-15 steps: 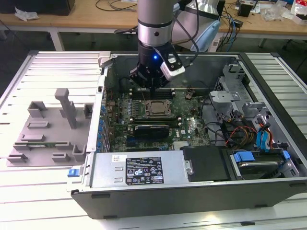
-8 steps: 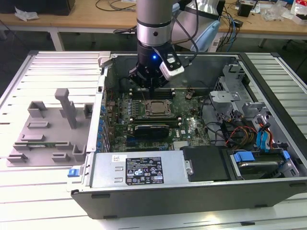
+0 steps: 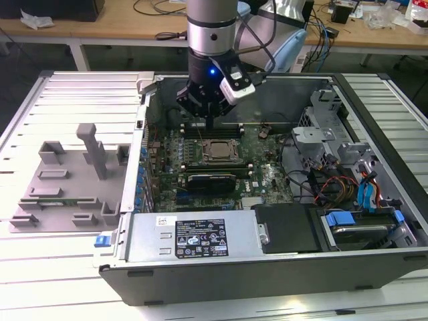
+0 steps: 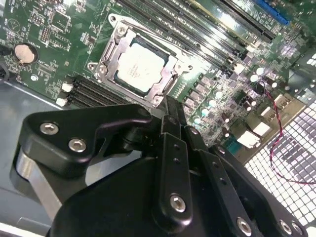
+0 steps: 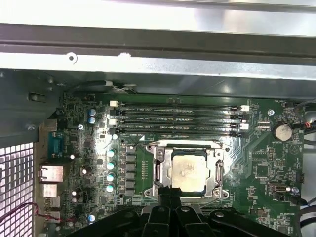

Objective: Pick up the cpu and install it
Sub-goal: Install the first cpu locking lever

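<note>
The gripper (image 3: 208, 124) hangs inside the open computer case (image 3: 374, 267), its fingers brought together into one narrow tip with nothing between them. In both wrist views that tip (image 4: 170, 106) sits just off the edge of the socket (image 5: 190, 170), above the board and not on the chip.

Just beyond the tip lies the cpu (image 4: 139, 66), flat in the socket frame, its silver-grey top facing up and the metal frame around all four sides. It looks seated where it belongs, so the install seems largely made, and the empty, closed gripper fits a chip already let go. Whether the frame is latched I cannot tell.

Past the socket run the long dark memory slots (image 5: 177, 118), parallel, on the green motherboard (image 4: 44, 29). Farther from the gripper, at the case wall, a perforated metal panel (image 4: 291, 163) and a thin red wire (image 4: 279, 128) show.

Outside the case, well away toward the exterior view's left, a grey fixture tray (image 3: 67, 180) with upright posts stands on the ribbed metal table (image 3: 60, 281); it holds no chip. Behind all this a wooden bench (image 3: 127, 27) carries cables and loose gear.
</note>
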Controlling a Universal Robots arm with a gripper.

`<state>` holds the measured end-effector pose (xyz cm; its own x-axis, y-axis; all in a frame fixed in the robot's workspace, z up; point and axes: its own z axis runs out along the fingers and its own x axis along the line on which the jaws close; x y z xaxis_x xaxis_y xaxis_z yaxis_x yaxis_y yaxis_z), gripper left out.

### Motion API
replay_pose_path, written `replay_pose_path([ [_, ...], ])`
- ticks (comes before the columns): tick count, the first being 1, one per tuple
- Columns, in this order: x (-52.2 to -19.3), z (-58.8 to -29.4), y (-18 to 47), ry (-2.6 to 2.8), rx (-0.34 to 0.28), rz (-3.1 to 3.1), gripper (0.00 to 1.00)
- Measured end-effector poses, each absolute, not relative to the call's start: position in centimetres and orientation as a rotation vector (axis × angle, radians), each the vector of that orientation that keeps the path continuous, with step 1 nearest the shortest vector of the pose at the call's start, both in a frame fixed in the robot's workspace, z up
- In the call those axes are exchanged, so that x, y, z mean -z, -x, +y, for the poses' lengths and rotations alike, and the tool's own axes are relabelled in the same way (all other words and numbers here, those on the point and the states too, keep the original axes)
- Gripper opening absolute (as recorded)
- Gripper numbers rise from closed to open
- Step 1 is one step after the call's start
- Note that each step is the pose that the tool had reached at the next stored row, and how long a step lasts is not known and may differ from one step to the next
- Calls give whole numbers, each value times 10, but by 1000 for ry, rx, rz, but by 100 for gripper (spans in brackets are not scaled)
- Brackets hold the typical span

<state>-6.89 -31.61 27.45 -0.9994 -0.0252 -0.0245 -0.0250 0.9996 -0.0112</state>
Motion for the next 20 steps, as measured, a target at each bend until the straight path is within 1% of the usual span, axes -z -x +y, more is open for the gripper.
replay_pose_path([
  [16,-274,-316,105,39,17,3113,11],
  [19,-273,-316,111,39,-11,3113,11],
  [20,-273,-316,112,39,-36,3113,11],
])
